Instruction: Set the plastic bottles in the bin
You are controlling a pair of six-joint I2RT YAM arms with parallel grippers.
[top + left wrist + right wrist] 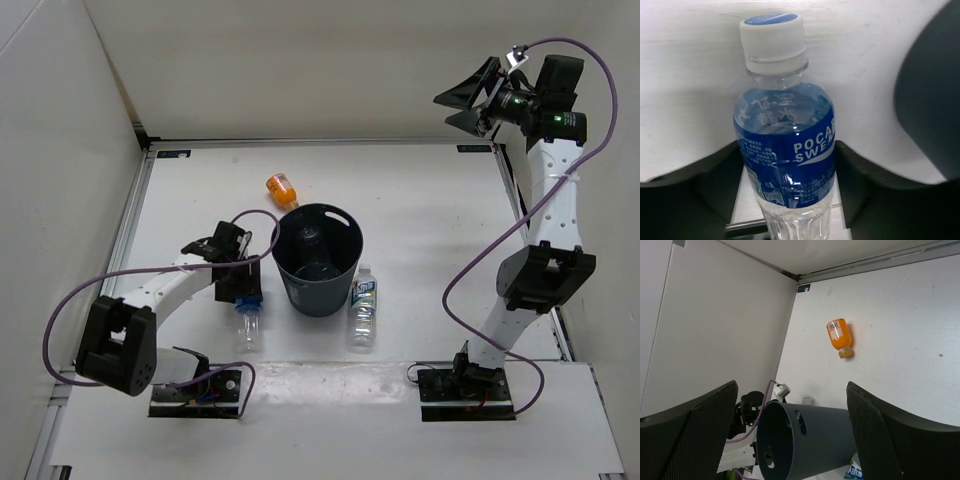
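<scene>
I am clasping the Pocari Sweat bottle [785,150] in my left gripper [245,292], with both fingers pressing against its blue label. It is lying on the table [430,200] just left of the bin [318,295], its cap pointing away from my bases. My right gripper [468,98] is hanging high over the far right corner, jaws spread wide. The orange bottle [282,190] is lying just behind the bin, the white-blue-labelled bottle [363,308] is lying just right of it, and a clear bottle [308,240] is sitting inside.
</scene>
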